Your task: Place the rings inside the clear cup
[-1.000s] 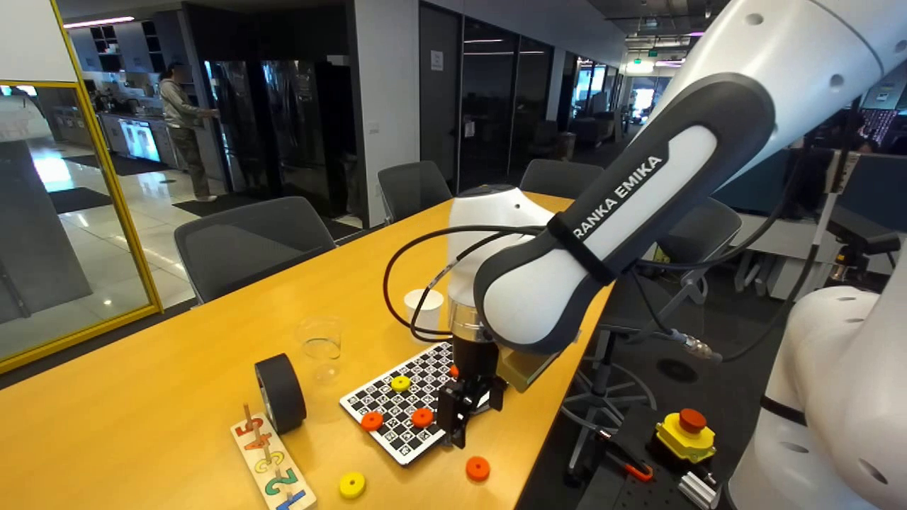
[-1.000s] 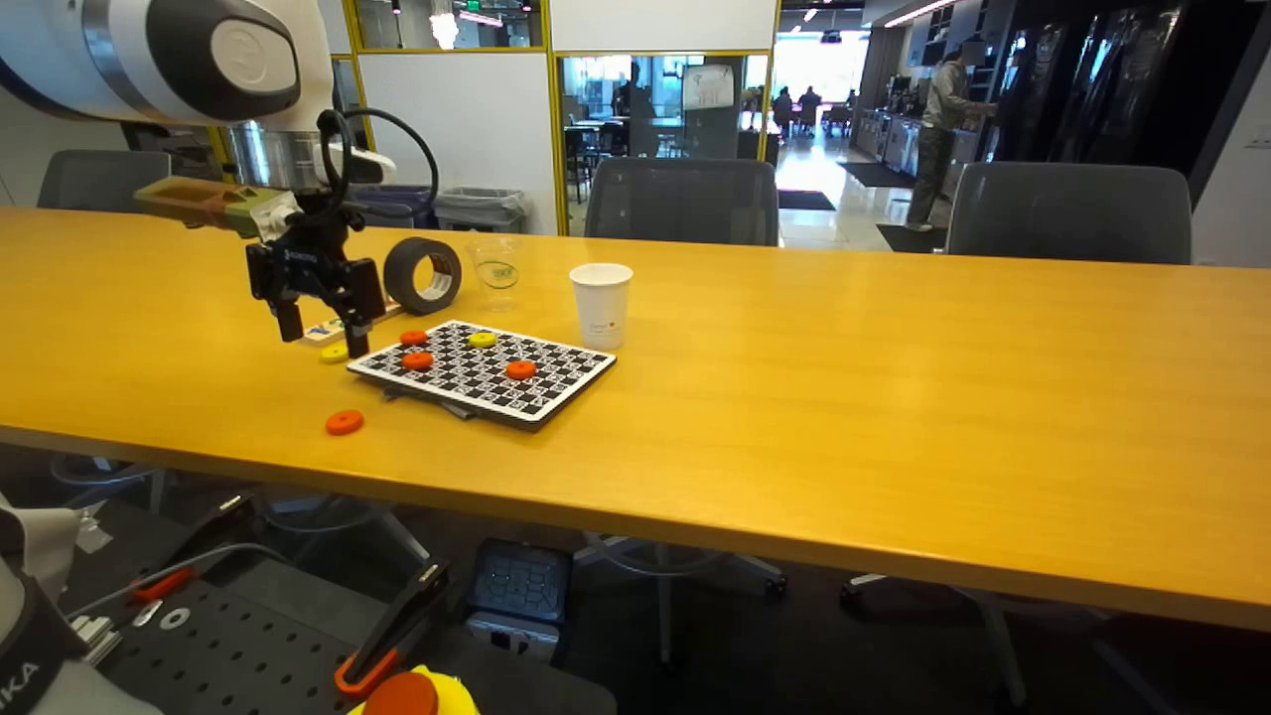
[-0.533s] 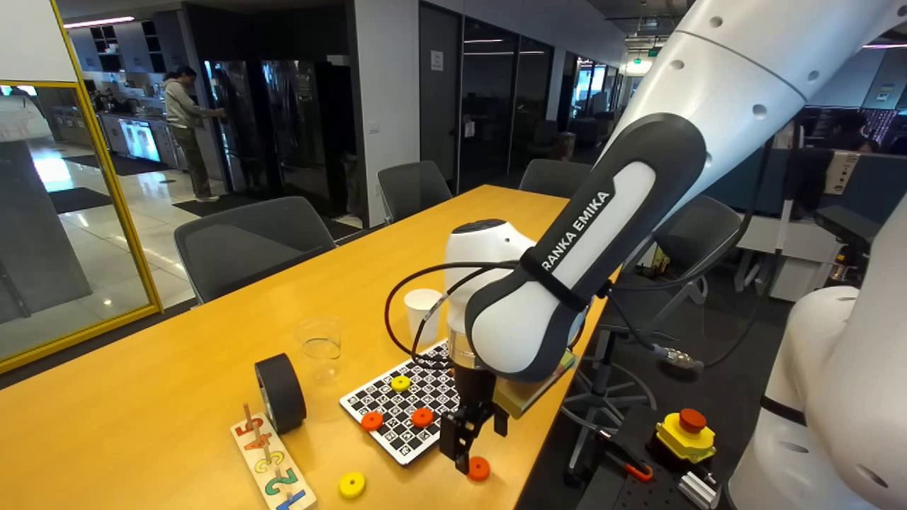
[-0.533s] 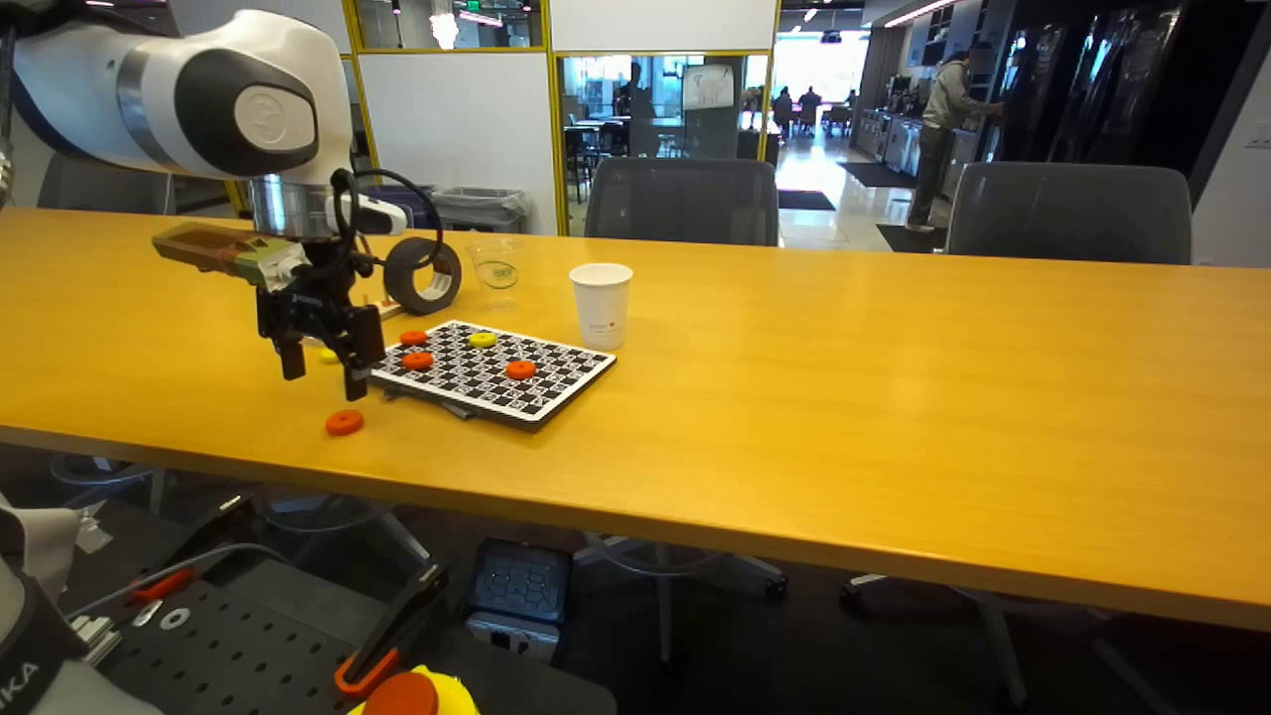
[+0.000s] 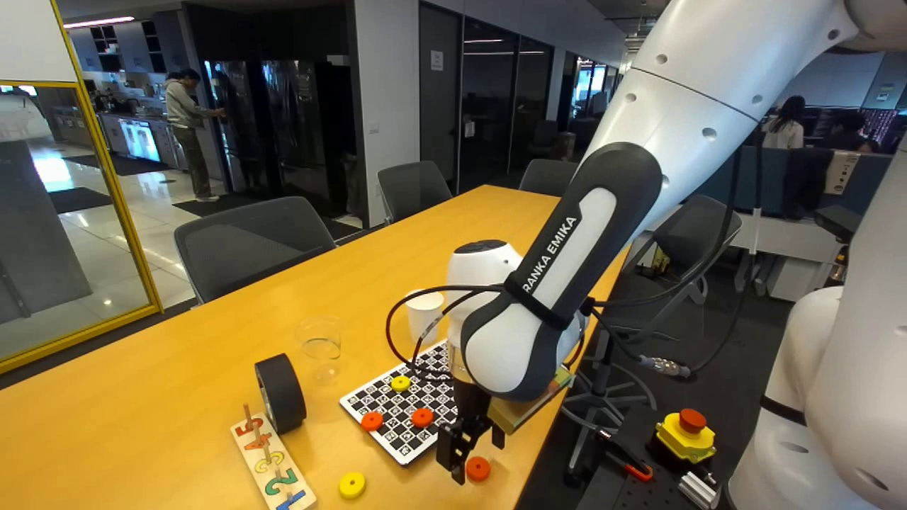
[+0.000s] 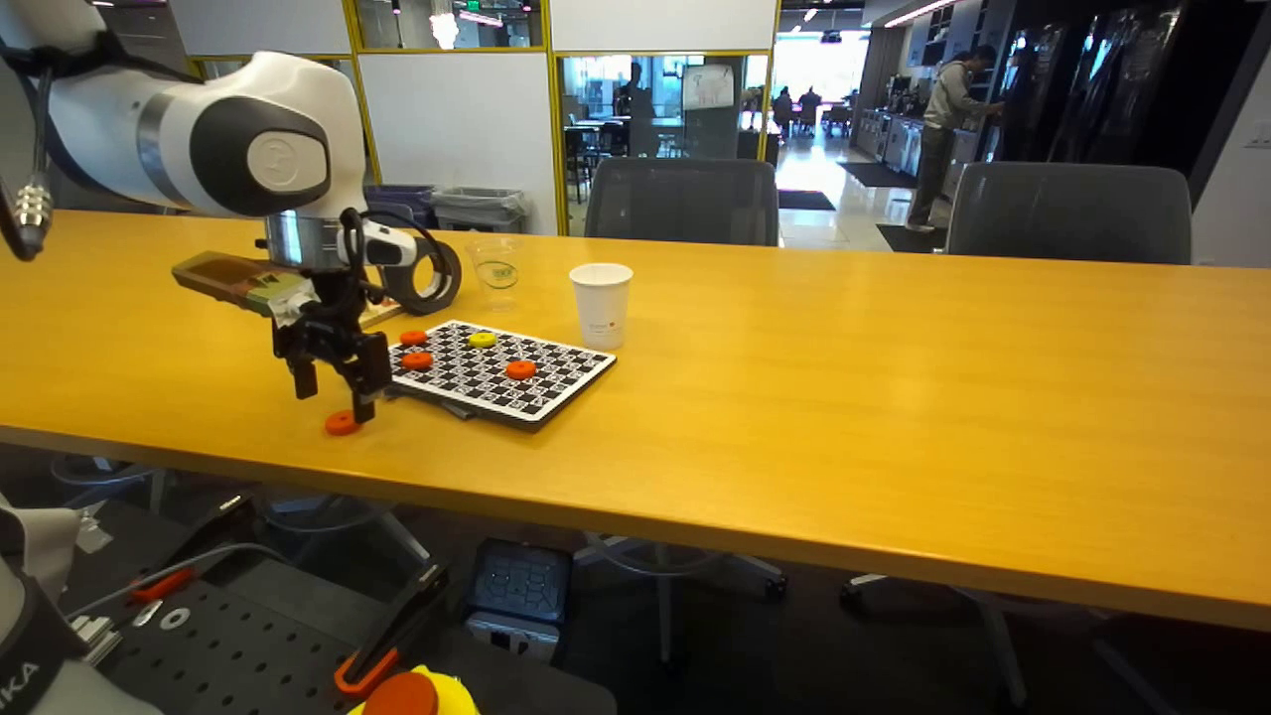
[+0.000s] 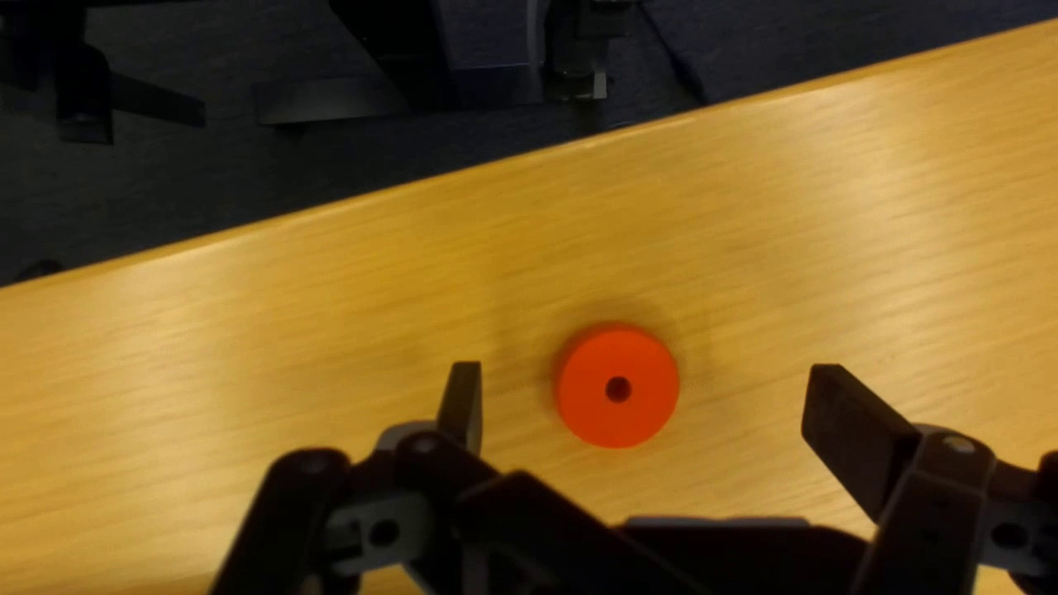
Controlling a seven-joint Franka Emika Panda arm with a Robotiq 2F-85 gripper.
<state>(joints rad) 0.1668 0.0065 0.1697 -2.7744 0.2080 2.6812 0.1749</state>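
Near the checkered board (image 6: pixel 477 370), an orange-red ring (image 7: pixel 618 413), presumably light and stiff, is carried by the surface (image 6: pixel 814 417) below the parted, unladen tool (image 6: pixel 336 399) and is best gripped across its rounded sides.

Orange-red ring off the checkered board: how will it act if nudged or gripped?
The orange-red ring lies flat, so a nudge would probably slide it, not roll it. It looks thick with only a small hole, so it's likely stiff when squeezed. The tabletop has a sheen, so skidding seems possible.
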